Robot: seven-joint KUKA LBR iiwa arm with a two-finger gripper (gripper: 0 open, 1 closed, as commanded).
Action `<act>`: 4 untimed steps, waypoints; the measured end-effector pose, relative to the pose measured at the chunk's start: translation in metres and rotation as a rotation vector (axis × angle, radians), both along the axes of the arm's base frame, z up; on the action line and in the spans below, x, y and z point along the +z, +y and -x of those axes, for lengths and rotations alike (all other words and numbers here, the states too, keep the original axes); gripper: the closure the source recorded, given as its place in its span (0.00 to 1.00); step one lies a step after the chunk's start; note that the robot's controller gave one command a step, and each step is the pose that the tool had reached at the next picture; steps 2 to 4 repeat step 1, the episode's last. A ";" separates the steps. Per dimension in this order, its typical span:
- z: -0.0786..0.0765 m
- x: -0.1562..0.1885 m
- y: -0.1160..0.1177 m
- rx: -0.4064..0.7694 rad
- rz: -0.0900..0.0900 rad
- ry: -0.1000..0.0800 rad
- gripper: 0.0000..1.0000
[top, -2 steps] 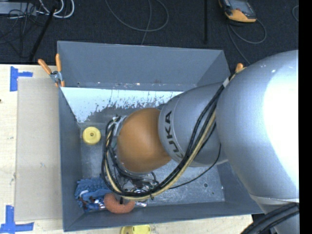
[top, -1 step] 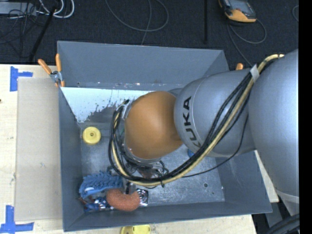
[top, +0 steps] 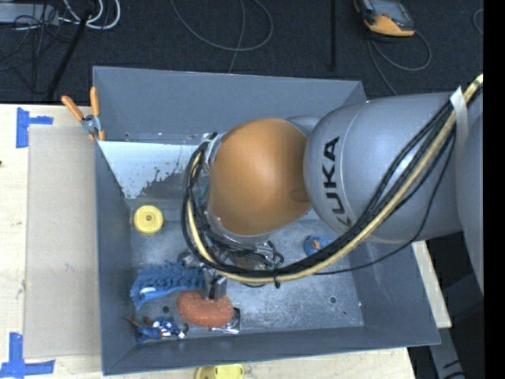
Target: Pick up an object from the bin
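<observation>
End effector [top: 211, 288] over fuzzy orange oval [top: 202, 312]

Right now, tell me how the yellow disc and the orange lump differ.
The yellow disc is a circle; the orange lump is a longer oval. The disc is the smaller of the two. The disc lies alone near the left wall; the lump lies near the front wall, right at the gripper and beside a blue ridged thing. Both rest on the floor of the bin.

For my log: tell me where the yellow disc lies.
In the camera view, the yellow disc lies alone at the bin's left, above the blue ridged piece.
</observation>
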State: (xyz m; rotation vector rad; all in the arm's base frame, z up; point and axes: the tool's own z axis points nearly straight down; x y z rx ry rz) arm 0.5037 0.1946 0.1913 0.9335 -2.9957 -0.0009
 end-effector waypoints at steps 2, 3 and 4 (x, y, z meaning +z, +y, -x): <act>0.003 0.042 0.006 0.030 -0.001 -0.003 1.00; 0.003 0.042 0.006 0.030 -0.001 -0.003 1.00; 0.003 0.042 0.006 0.030 -0.001 -0.003 1.00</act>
